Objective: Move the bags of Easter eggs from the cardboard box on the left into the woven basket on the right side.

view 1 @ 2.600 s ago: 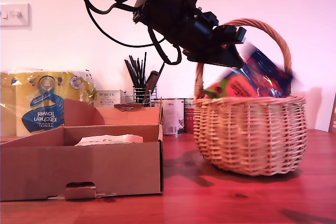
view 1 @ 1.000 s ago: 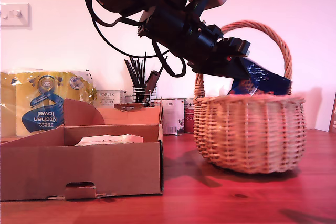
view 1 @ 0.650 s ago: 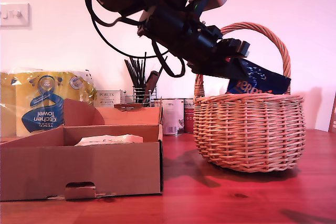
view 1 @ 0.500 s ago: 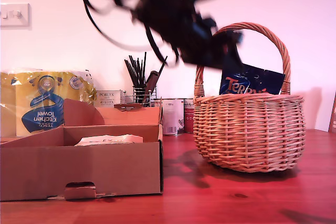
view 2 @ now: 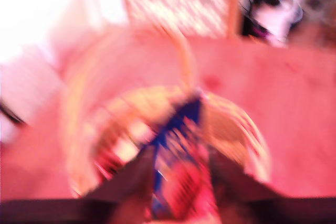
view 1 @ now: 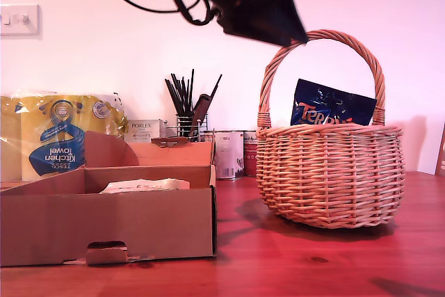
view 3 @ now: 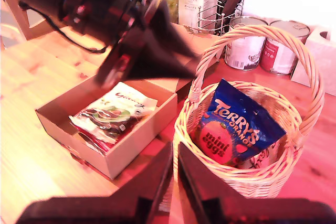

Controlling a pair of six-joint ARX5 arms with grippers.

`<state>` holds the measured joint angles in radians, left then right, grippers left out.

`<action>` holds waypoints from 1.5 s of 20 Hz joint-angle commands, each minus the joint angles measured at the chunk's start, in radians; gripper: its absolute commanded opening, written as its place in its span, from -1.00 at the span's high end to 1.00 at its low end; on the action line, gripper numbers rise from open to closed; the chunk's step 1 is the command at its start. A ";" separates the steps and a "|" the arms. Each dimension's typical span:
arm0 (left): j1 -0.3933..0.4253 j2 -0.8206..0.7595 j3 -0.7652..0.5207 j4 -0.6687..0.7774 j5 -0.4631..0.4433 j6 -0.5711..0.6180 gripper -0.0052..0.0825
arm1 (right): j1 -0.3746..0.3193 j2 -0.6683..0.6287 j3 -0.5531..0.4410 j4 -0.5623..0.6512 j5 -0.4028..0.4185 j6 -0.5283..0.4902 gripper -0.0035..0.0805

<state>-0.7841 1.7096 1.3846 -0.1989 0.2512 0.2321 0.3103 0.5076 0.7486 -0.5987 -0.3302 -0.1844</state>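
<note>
My first gripper [view 1: 278, 22] has risen off the blue Terry's bag [view 1: 332, 105] — now released, upright in the woven basket [view 1: 329, 175] below its parted fingers. My second gripper [view 3: 173, 182] hovers above — fingers nearly closed, empty.

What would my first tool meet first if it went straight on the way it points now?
Probably the blue Terry's bag standing in the woven basket; the first wrist view is blurred, so depth is uncertain.

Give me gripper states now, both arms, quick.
My first gripper: open, empty, above the woven basket; its wrist view is blurred.
My second gripper: fingers shut, holding nothing.
</note>
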 commanded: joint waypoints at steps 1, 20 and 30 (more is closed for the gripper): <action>0.010 -0.050 -0.012 -0.040 0.006 0.004 0.93 | 0.008 0.018 -0.022 0.007 -0.001 -0.006 0.95; 0.384 -0.496 -0.465 -0.129 0.080 0.004 0.92 | 0.260 0.440 -0.022 0.299 -0.019 0.005 0.95; 0.470 -0.257 -0.412 -0.204 0.054 -0.290 -0.46 | 0.257 0.440 -0.022 0.303 -0.018 0.002 0.95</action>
<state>-0.3115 1.4460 0.9413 -0.4030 0.3073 -0.0444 0.5694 0.9485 0.7456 -0.3035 -0.3492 -0.1833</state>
